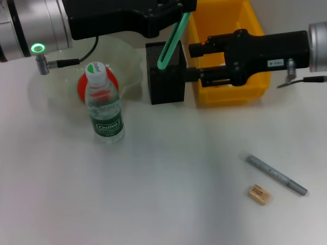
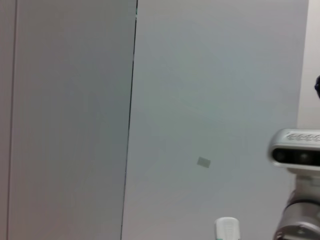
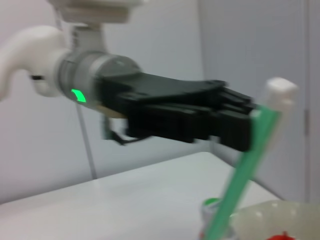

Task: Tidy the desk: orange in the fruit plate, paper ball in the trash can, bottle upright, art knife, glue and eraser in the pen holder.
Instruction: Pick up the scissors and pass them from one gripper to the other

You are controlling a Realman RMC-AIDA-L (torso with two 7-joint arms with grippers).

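My left gripper [image 1: 183, 10] hangs above the black mesh pen holder [image 1: 166, 84], shut on a green art knife [image 1: 171, 43] with a white cap. The knife slants down and its lower end is in the air above the holder. In the right wrist view the same left gripper [image 3: 245, 132] pinches the knife [image 3: 245, 175] below the cap. My right gripper [image 1: 194, 63] is open, its tips in the air, higher than the holder. The bottle [image 1: 104, 109] stands upright. Behind it, the orange [image 1: 82, 88] lies in the clear fruit plate [image 1: 134, 64]. The grey glue stick [image 1: 276, 175] and the eraser [image 1: 259, 194] lie at the front right. The paper ball is in the trash can, mostly hidden by my right gripper.
The yellow trash can [image 1: 225, 18] stands to the right of the pen holder, partly covered by my right arm. The left wrist view shows only a wall, the art knife's cap [image 2: 226, 229] and part of the robot's body.
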